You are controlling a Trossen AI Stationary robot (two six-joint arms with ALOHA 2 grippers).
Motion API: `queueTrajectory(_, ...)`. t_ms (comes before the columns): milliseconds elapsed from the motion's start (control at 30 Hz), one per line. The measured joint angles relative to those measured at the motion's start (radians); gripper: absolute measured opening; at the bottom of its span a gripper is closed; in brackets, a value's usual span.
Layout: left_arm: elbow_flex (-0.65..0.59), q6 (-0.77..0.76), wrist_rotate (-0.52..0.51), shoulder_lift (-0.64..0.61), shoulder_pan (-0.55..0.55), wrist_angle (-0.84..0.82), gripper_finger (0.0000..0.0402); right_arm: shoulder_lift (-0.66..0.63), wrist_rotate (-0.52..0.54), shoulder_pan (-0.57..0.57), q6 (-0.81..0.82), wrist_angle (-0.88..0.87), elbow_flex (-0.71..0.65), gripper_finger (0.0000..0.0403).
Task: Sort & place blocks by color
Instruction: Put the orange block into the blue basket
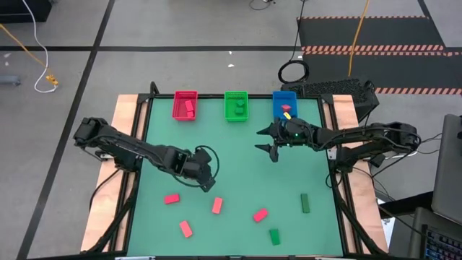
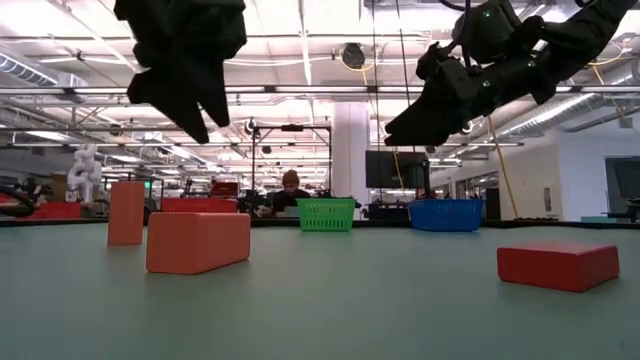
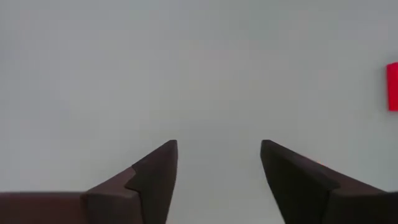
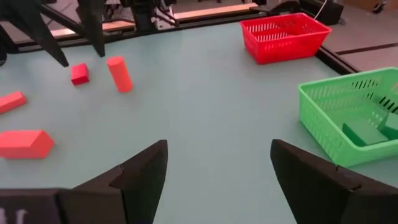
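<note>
Several red blocks (image 1: 171, 198) (image 1: 216, 206) (image 1: 185, 228) (image 1: 260, 214) and two green blocks (image 1: 305, 202) (image 1: 274, 235) sit on the near half of the green table. My left gripper (image 1: 208, 182) (image 3: 217, 146) hangs open above bare table, just beyond the red blocks; one red block (image 3: 392, 86) shows at the edge of its wrist view. My right gripper (image 1: 266, 141) (image 4: 217, 146) is open in the air near the blue bin (image 1: 284, 103), clear of the table. In the low view both grippers (image 2: 190, 100) (image 2: 410, 125) hang well above the surface.
A red bin (image 1: 185, 105), a green bin (image 1: 236, 105) and the blue bin stand in a row at the table's far edge, each with small pieces inside. The middle of the table between the two grippers is bare. A person sits in the room beyond (image 2: 291, 185).
</note>
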Motion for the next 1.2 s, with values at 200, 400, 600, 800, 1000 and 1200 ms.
queueTrajectory(200, -0.001, 0.031, 0.007, 0.019, -0.001, 0.022, 0.0300, -0.004, -0.002, 0.000, -0.010, -0.015, 0.000, 0.0276)
queueTrajectory(400, -0.001, -0.060, 0.107, 0.032, -0.003, -0.142, 0.0345, -0.005, -0.002, 0.000, -0.010, -0.023, 0.000, 0.0276)
queueTrajectory(600, 0.000, -0.118, 0.115, 0.037, -0.009, -0.273, 0.0351, -0.005, -0.002, 0.000, -0.010, -0.031, 0.000, 0.0276)
queueTrajectory(800, -0.014, -0.134, 0.120, 0.037, -0.008, -0.280, 0.0351, -0.005, -0.002, 0.000, -0.010, -0.043, 0.000, 0.0276)
queueTrajectory(1000, -0.092, -0.168, 0.146, 0.037, -0.009, -0.266, 0.0351, -0.005, -0.002, 0.000, -0.014, -0.060, 0.000, 0.0276)
queueTrajectory(1200, -0.126, -0.180, 0.130, 0.037, -0.008, -0.201, 0.0351, -0.005, 0.000, 0.000, -0.014, -0.059, 0.000, 0.0276)
